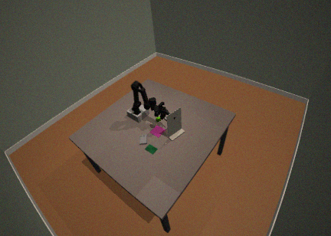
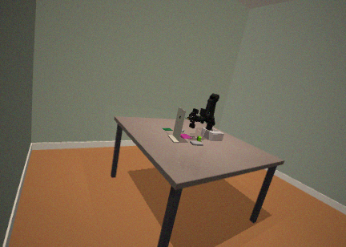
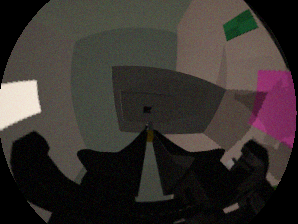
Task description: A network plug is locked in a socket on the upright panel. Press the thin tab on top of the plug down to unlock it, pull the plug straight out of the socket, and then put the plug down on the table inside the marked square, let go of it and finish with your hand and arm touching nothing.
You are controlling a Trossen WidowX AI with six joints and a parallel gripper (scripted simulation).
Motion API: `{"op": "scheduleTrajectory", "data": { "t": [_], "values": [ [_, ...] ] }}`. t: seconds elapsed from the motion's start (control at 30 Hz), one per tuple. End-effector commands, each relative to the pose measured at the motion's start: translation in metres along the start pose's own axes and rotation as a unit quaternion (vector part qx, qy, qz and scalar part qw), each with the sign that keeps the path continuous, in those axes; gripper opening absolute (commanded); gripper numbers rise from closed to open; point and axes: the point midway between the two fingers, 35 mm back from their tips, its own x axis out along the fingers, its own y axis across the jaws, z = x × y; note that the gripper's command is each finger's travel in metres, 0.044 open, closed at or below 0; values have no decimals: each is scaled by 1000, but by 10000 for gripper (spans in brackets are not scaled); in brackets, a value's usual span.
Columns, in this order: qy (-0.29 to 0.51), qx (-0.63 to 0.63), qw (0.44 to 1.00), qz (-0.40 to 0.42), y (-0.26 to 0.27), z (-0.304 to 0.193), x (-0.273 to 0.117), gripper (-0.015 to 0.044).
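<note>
We see the panel's socket (image 1: pixel 175 118) (image 2: pixel 180 117) (image 3: pixel 147 109) open; just off it, the plug (image 2: pixel 188 118) (image 3: pixel 150 136) sits pinched in the nearly closed tool (image 1: pixel 166 116) (image 2: pixel 191 119) (image 3: pixel 149 132). We should back straight off, then swing level towards the magenta square (image 1: pixel 157 131) (image 2: pixel 185 136) (image 3: pixel 274 107), if that's our target, lowering gently before releasing.

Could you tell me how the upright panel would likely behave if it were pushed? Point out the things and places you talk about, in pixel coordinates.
The panel (image 1: pixel 175 122) (image 2: pixel 179 125) (image 3: pixel 172 92) would probably stay stiff, as its face looks flat and straight. Pushed high on its face, it might tip, being tall and thin, though the pale foot (image 1: pixel 177 134) (image 2: pixel 173 139) at its bottom may steady it.
</note>
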Motion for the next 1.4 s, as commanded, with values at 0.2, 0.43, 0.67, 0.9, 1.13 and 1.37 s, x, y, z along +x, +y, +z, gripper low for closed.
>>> {"op": "scheduleTrajectory", "data": {
  "t": [0.2,0.43,0.67,0.9,1.13,1.37],
  "values": [
    [-1,2,1000,-1,-1,-3,-9,0],
    [-1,2,1000,-1,-1,-4,-14,0],
    [0,0,1000,0,7,-5,-11,0],
    [0,1,1000,-1,18,-5,-14,0],
    [0,1,1000,-1,29,-6,-17,0],
    [-1,1,1000,-1,39,-6,-21,0]
  ]
}}
